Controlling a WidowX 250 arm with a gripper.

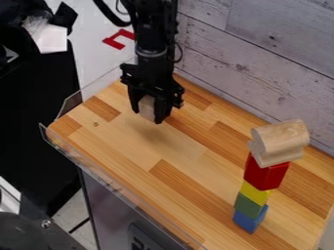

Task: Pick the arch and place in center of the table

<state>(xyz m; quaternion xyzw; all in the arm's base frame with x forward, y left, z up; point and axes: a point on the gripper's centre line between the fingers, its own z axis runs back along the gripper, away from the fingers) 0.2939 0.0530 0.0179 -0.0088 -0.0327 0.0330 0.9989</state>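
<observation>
Pinching a pale wooden block [147,108], likely the arch though partly hidden, the black two-finger gripper [148,116] hangs at eleven o'clock above the striped wooden table [179,158], fingers parted by its width, presumably for lowering centrally. Curved bare wood [281,141] tops the red-yellow-green-blue block tower [254,193] at four o'clock, beside the intended spot.

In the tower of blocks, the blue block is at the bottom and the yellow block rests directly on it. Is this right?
Not the yellow block: the camera view shows the green block directly on the blue block, which is indeed at the bottom.
</observation>
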